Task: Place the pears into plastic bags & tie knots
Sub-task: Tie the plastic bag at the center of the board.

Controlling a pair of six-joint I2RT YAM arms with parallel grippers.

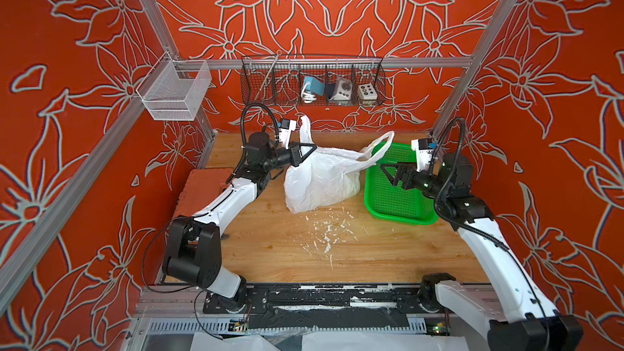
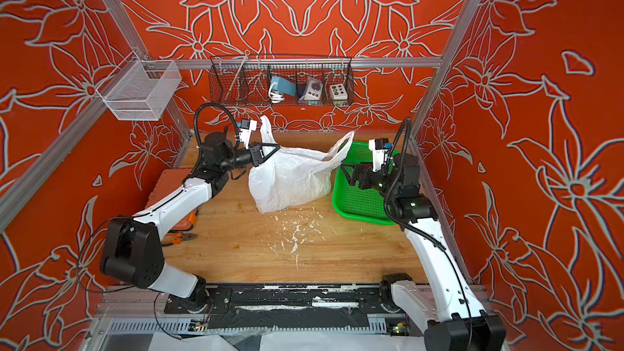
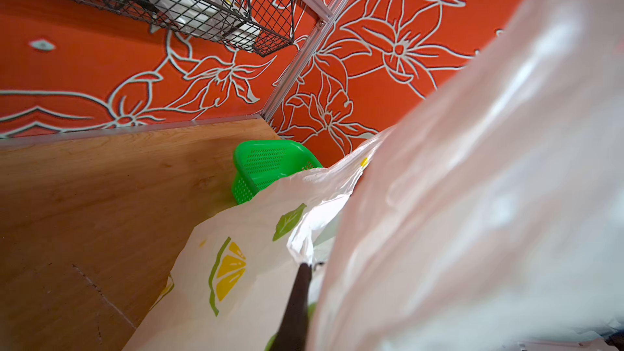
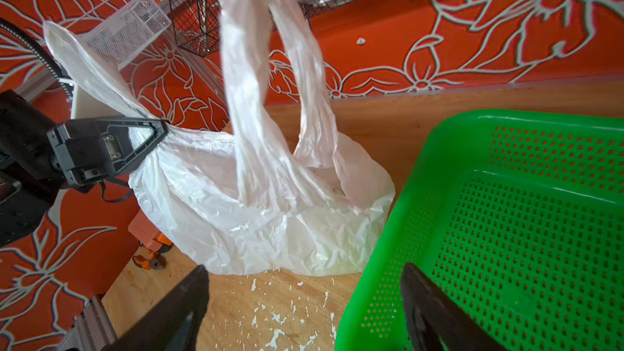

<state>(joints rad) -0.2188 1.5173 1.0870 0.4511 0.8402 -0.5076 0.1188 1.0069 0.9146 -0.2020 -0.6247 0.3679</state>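
**Top views.** In both top views the left gripper (image 1: 313, 148) is clamping the plastic bag (image 1: 320, 180), its fingers pressed together on gathered plastic at the base of one handle loop (image 1: 305, 130). That loop is standing up just behind the fingers. The bag body is hanging below and ahead of them and is resting on the table (image 1: 270, 251). The right gripper (image 1: 388, 172) is hovering over the green tray (image 1: 398, 204) with its fingers apart and nothing between them. The second handle loop (image 2: 342, 145) is arching near these fingertips, apart from them.

**Left wrist view.** One dark finger (image 3: 297, 302) of the left gripper is showing. Bag plastic is pressing against both of its sides: a panel printed with a citrus slice on one side, a blurred white sheet on the other. The second finger is hidden by that sheet. The green tray (image 3: 266, 163) is sitting beyond the fingertip.

**Right wrist view.** The right gripper's fingers (image 4: 182, 312) are standing wide apart with a bare gap. The plastic bag (image 4: 253, 224) is sitting just beyond the fingertips, and white flakes (image 4: 270, 312) are lying on the table between them. One finger is hanging over the green tray (image 4: 506, 231). Across the bag, the left gripper (image 4: 158, 130) is pinching the bunched plastic. The bag's contents cannot be made out.
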